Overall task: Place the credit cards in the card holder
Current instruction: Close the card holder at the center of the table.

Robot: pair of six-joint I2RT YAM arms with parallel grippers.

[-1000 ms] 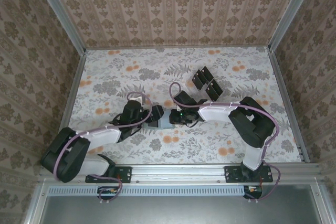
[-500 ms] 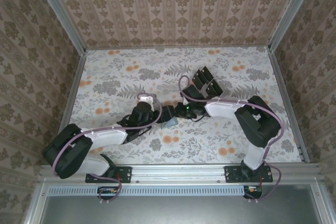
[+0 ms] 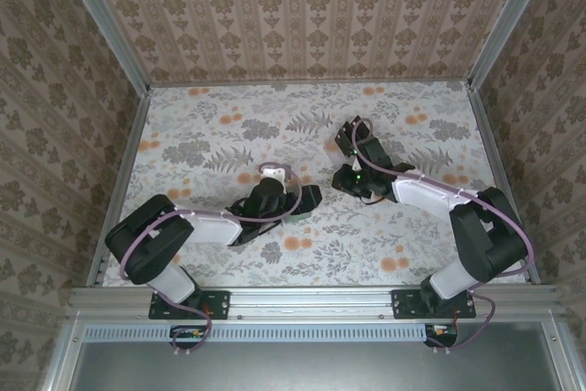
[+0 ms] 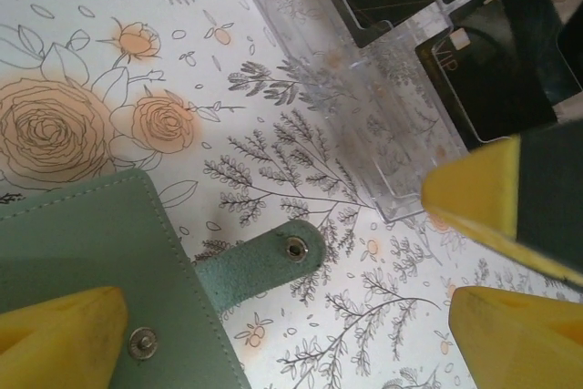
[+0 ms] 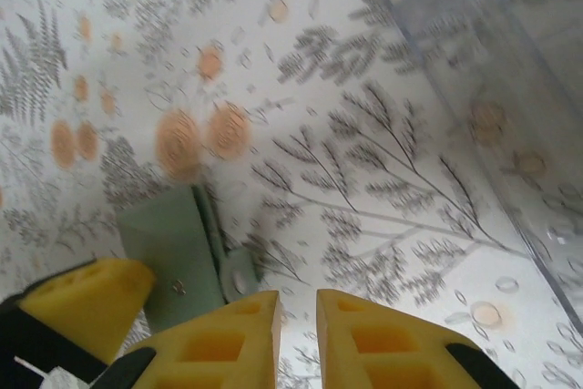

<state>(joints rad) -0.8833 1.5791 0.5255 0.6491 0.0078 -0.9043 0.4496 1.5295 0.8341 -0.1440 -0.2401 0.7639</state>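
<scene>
As it gapes, left hand [image 4: 282, 293] above wallet [image 4: 91, 248]

Narrow strip of bare floral cloth [image 4: 273, 157] between card holder [image 4: 82, 261] and clear slotted tray [image 4: 364, 88].

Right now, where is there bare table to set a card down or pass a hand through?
Bare cloth: the far-left table beyond the left gripper, and the near edge to its right. Crowded: the centre, where the card holder lies close beside the clear tray, the right gripper next to them.
</scene>
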